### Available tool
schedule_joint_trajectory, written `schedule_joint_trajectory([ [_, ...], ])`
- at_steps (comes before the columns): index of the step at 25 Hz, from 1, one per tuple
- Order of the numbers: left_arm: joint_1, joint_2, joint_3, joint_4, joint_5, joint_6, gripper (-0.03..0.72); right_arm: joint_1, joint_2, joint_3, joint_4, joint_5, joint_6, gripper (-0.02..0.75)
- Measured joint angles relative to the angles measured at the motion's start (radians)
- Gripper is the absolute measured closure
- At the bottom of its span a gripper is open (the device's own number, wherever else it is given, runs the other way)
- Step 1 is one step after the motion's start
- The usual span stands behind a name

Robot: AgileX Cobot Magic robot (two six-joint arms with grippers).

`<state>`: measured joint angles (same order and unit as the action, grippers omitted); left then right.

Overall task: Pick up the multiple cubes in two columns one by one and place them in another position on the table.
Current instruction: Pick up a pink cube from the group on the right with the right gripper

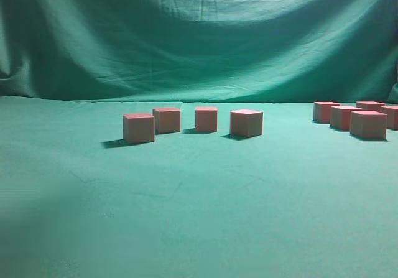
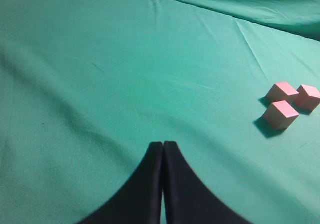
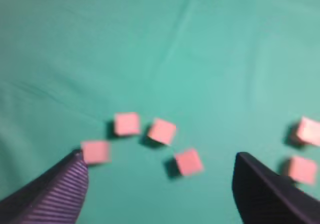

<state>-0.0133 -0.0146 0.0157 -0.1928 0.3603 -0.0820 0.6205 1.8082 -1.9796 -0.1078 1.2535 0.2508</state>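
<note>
Table (image 1: 199,216): green cloth, creased, draped backdrop (image 1: 199,35) behind.

Cubes, exterior view: four in loose row at centre (image 1: 138,128), (image 1: 166,120), (image 1: 206,119), (image 1: 246,123); five clustered at 3 o'clock (image 1: 368,124), all resting on cloth, none held.

My left gripper (image 2: 163,149): fingers pressed together, nothing between; three cubes (image 2: 281,114) close together at 2 o'clock.

My right gripper (image 3: 160,161): fingers spread wide, nothing between; view blurred; four cubes (image 3: 162,131) below, two more at 3 o'clock (image 3: 302,169).

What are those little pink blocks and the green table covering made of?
The cubes look like painted wood or dense foam: matte, sharp-edged, redder tops, tan-pink sides; which one is unclear. The table is covered in woven-looking green cloth, matte, with faint creases.
</note>
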Motion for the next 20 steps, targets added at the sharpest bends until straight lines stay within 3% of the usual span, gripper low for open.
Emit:
schedule_joint_trajectory([
  [11, 0.0, 0.0, 0.0, 0.0, 0.0, 0.0, 0.688, -0.28, -0.119, 0.547, -0.02, -0.019, 0.002, 0.184],
  [15, 0.0, 0.0, 0.0, 0.0, 0.0, 0.0, 0.688, -0.345, -0.119, 0.686, -0.016, -0.135, 0.03, 0.184],
  [20, 0.0, 0.0, 0.0, 0.0, 0.0, 0.0, 0.688, -0.382, -0.1, 0.748, 0.014, -0.274, 0.043, 0.184],
])
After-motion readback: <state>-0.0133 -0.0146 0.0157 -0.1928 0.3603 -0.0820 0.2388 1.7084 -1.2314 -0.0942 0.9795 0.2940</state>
